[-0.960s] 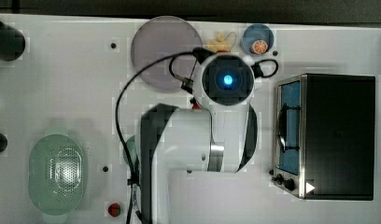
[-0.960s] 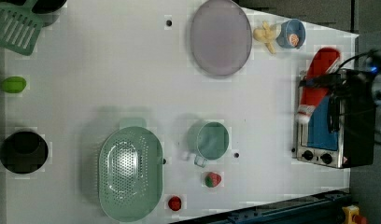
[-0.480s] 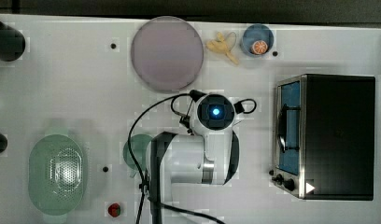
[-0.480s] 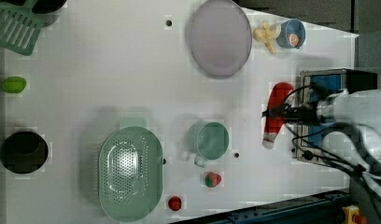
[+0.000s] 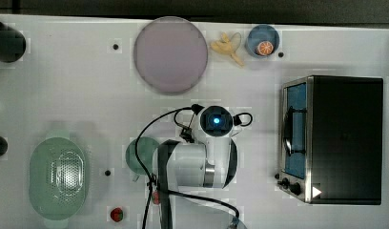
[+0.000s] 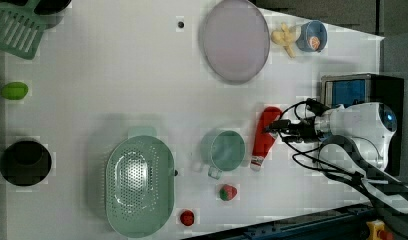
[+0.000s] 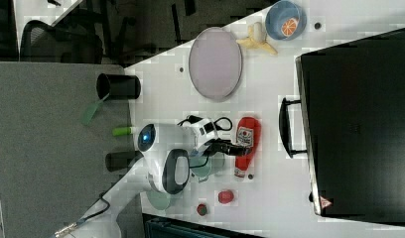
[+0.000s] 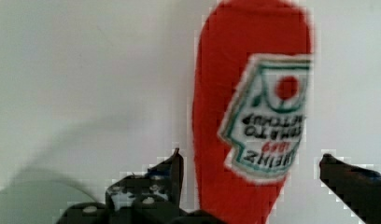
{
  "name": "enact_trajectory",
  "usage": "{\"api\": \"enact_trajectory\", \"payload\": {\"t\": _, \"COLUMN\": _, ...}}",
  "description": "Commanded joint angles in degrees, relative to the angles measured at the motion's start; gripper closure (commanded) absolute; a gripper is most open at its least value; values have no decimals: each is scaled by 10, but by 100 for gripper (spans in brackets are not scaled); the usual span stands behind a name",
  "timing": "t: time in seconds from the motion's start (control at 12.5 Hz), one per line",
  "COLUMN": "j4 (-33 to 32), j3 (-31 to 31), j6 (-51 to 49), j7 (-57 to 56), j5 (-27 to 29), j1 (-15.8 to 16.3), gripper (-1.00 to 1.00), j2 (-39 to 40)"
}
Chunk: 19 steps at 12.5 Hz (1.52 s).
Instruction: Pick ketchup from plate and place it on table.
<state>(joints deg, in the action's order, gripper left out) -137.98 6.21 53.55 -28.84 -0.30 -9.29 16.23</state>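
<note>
The ketchup [image 6: 264,137] is a slim red bottle with a white label. It lies flat on the white table [image 5: 87,95], between a teal mug and the oven, with its pale cap toward the left view's bottom. My gripper [image 6: 279,125] hangs low over the bottle's middle and is open. In the wrist view the fingers [image 8: 175,163] stand on either side of the ketchup [image 8: 244,93] with small gaps. The pale mauve plate [image 5: 170,55] sits bare at the top view's upper middle. In the right view the gripper [image 7: 237,147] is over the ketchup [image 7: 246,144].
A teal mug [image 6: 223,150] stands just beside the bottle. The black toaster oven [image 5: 340,138] is at the top view's right. A green basket [image 6: 139,185], a strawberry [image 6: 228,192], a blue bowl [image 5: 262,40] and a black cup [image 6: 24,162] sit around.
The arm carried the ketchup from high above the table toward the mug, left and down in the left view. The bottle now lies on the table and the fingers have opened off it.
</note>
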Motion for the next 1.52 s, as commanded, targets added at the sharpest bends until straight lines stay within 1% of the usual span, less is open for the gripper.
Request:
{"api": "enact_trajectory", "payload": {"t": 0.08, "j4": 30, "j3": -7, "j6": 13, "j7": -6, "j5": -1, "j1": 2, "gripper": -100, "j2": -44}}
{"api": "enact_trajectory", "payload": {"t": 0.16, "j4": 39, "j3": -7, "j6": -1, "j7": 5, "j5": -1, "j1": 2, "gripper": -100, "j2": -67}}
{"api": "enact_trajectory", "payload": {"t": 0.32, "j4": 67, "j3": -7, "j6": -63, "j7": 53, "j5": -1, "j1": 2, "gripper": -100, "j2": -124}}
{"api": "enact_trajectory", "payload": {"t": 0.56, "j4": 140, "j3": -7, "j6": -177, "j7": 180, "j5": -1, "j1": 2, "gripper": -100, "j2": -197}}
{"api": "enact_trajectory", "payload": {"t": 0.88, "j4": 242, "j3": -7, "j6": -361, "j7": 307, "j5": -1, "j1": 2, "gripper": -100, "j2": -246}}
{"api": "enact_trajectory", "payload": {"t": 1.04, "j4": 291, "j3": -6, "j6": -432, "j7": 309, "j5": -2, "j1": 2, "gripper": -100, "j2": -252}}
{"api": "enact_trajectory", "payload": {"t": 1.2, "j4": 323, "j3": -7, "j6": -512, "j7": 309, "j5": -1, "j1": 2, "gripper": -100, "j2": -250}}
{"api": "enact_trajectory", "payload": {"t": 1.36, "j4": 343, "j3": -6, "j6": -512, "j7": 309, "j5": -1, "j1": 2, "gripper": -100, "j2": -247}}
{"api": "enact_trajectory", "payload": {"t": 1.52, "j4": 345, "j3": -6, "j6": -512, "j7": 309, "j5": -1, "j1": 2, "gripper": -100, "j2": -248}}
